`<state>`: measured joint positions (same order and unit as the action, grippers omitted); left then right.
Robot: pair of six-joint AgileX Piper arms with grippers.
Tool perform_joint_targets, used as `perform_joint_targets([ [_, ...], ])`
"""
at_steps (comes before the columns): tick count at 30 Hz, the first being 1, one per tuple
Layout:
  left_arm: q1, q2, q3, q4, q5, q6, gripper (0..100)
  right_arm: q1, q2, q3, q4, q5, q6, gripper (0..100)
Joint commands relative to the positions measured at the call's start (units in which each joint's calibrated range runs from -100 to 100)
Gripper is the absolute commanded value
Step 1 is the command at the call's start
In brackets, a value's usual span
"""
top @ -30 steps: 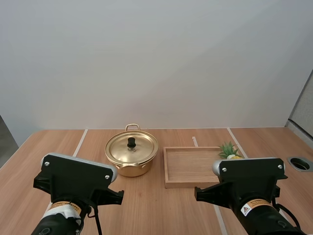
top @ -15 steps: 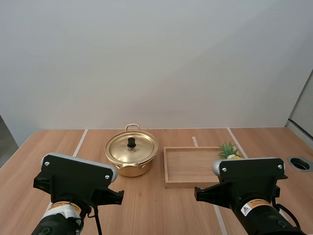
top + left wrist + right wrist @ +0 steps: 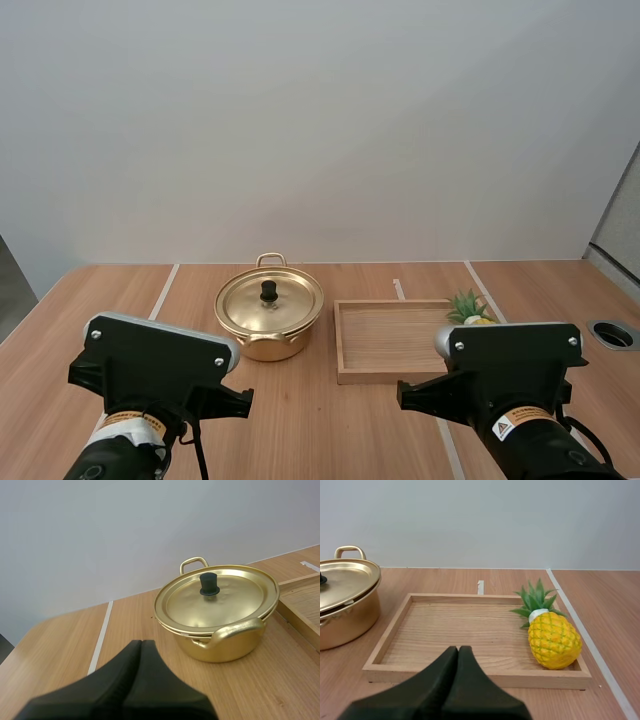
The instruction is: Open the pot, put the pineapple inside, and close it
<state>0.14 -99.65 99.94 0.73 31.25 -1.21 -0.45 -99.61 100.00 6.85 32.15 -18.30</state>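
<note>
A light-brown wooden tabletop [image 3: 320, 430], crossed by pale lines, is carrying everything here. The small yellow toy pineapple with green leaves [image 3: 554, 640] is lying inside the shallow rectangular wooden tray [image 3: 384, 647], just beside the tray's right wall, with its leaves pointing away from the arms. Just to the left of the tray, the round golden metal pot [image 3: 220, 647] is sitting with its golden lid [image 3: 220, 597] resting flat on the rim and the lid's black knob [image 3: 209, 584] standing upright at the centre. The left pincer [image 3: 141, 642] is hovering short of the pot, its fingers lying together as one dark wedge and holding nothing. The right pincer [image 3: 458, 649] is hanging just before the tray's near edge, likewise closed on nothing and well apart from the pineapple. As I am judging it, no step of the task is done: the lid is waiting to be lifted, the pineapple is waiting to be moved into the pot, and closing is coming last.
</note>
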Motion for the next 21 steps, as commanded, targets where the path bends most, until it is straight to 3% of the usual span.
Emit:
perform_joint_targets([
  [1,-0.19,-0.3,0.1,0.3,-1.9,-0.2,0,0.0,-0.4,0.0,1.5,-1.1,-0.4,0],
  [6,-0.19,-0.3,0.1,-2.4,-6.0,-0.2,0,0.0,-0.4,0.0,2.5,-4.3,-0.4,0],
  [13,-0.19,-0.3,0.1,-2.3,-29.8,-0.1,0,0.0,-0.4,0.0,2.5,-21.5,-0.4,0],
  [21,-0.19,-0.3,0.1,-0.7,-32.2,-0.1,0,0.0,-0.4,0.0,2.2,-35.9,-1.1,0],
])
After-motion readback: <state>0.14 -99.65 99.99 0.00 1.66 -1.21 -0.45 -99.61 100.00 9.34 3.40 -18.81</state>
